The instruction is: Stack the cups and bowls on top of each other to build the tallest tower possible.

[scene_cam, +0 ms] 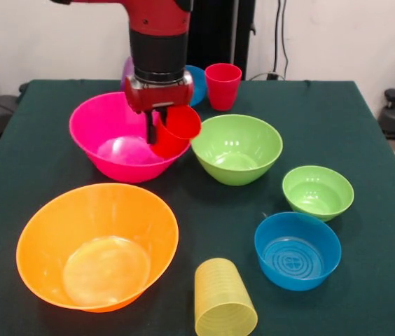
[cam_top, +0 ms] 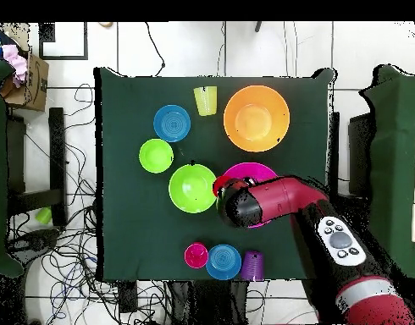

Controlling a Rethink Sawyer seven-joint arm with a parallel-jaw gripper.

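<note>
Ten pieces showed on the green worktop (scene_cam: 365, 126): four cups and six bowls, none nested.

The claw (scene_cam: 161, 133) was clenched on the rim of the bright red cup (scene_cam: 176, 130), which hung tilted over the hot pink bowl's (scene_cam: 106, 133) rim, on the side facing the medium green bowl (scene_cam: 237, 148). In the overhead view the arm (cam_top: 283, 201) covered much of the pink bowl.

Of the other three cups, the pinkish-red one (scene_cam: 223, 85) stood upright near the worktop's edge on the robot's side; the purple one (cam_top: 252, 265) lay on its side near the same edge; the ribbed yellow one (scene_cam: 224, 299) lay on its side by the opposite edge.

Of the six bowls, the orange one (scene_cam: 98, 246) sat beside the yellow cup, one blue bowl (scene_cam: 298, 250) on the cup's other side, the small green bowl (scene_cam: 318, 192) just beyond it, and the second blue bowl (cam_top: 223, 261) between the purple and pinkish-red cups.
</note>
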